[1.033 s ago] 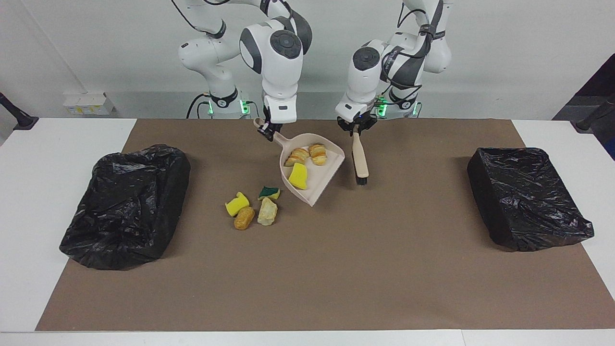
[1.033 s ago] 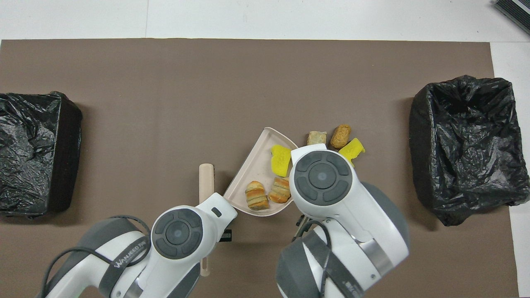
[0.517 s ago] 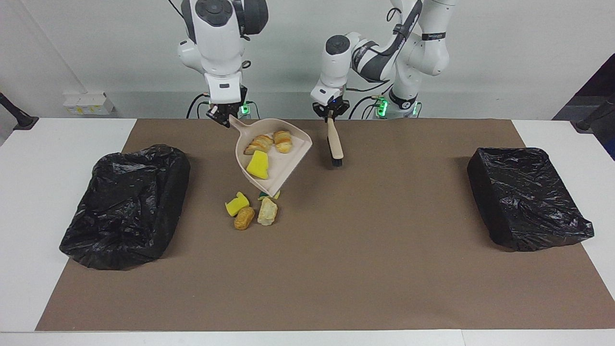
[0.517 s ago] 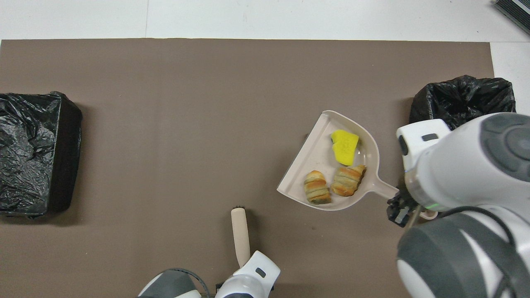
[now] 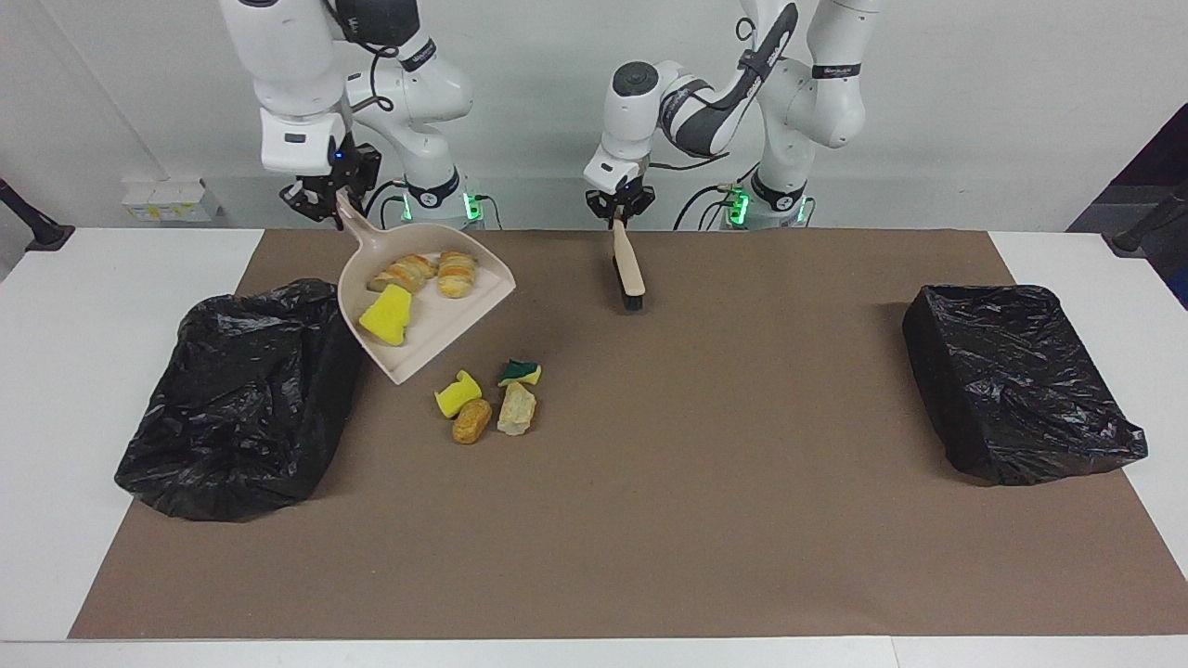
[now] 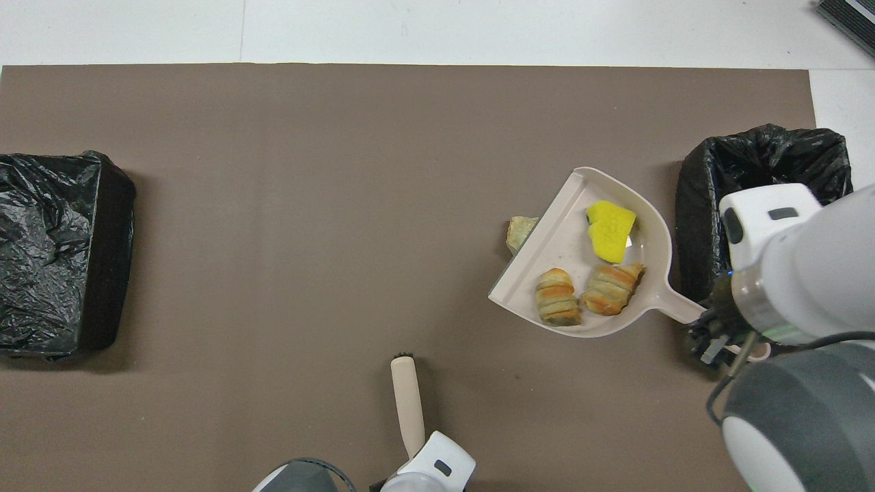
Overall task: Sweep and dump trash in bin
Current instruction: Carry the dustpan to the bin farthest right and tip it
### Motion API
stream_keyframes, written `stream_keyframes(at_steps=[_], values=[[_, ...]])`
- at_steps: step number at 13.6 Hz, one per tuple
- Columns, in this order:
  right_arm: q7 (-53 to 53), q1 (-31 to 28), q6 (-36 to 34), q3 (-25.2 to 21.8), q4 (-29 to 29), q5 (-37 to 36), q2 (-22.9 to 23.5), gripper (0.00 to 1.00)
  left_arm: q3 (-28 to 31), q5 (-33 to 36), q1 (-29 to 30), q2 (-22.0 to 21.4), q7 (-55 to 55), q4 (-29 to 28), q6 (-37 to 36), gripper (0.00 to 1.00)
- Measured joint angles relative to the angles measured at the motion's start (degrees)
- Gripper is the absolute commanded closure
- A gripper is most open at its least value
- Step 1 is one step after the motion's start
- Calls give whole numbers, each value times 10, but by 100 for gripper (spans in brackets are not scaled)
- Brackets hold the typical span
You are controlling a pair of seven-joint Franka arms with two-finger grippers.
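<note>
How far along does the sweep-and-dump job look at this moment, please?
Done: three scraps lie in the dustpan. In hand: the right gripper holds it raised beside the bin; the left gripper holds the brush. Left: dumping, plus four scraps on the mat.

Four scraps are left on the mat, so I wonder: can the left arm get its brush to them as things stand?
Probably yes. The left gripper holds the beige hand brush over bare brown mat. Between it and the four loose scraps nothing stands; the beige plastic dustpan hangs raised beside the black-lined bin.
</note>
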Motion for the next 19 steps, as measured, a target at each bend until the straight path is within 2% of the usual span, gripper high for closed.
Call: stream_keyframes(at_steps=[3,6,8,10,11,12,13,15,16,19], values=[[-150,-119,70,-8,-1,-49,3,100,-1,0,-3,24,0,1,12,100],[-235,-183,164,-9,-4,-100,28,100,0,0,-9,34,0,12,5,100],[-264,-207,197,-9,-4,-140,55,100,2,0,-8,34,0,18,-12,99],[-271,-204,201,-4,-5,-203,73,100,7,0,-7,34,5,27,-31,85],[-276,-195,201,2,-5,-235,76,100,9,0,-6,34,12,31,-36,70],[-282,-182,201,6,-8,-264,78,100,11,0,-4,34,20,33,-38,64],[-290,-171,202,8,-11,-287,80,100,12,0,-2,34,25,34,-38,51],[-308,-154,205,9,-16,-325,87,100,12,-4,1,34,37,35,-40,21],[-318,-150,209,10,-18,-340,90,100,12,-6,1,34,43,35,-42,0],[-354,-138,233,10,-20,-381,93,100,15,-7,15,34,66,48,-52,0]])
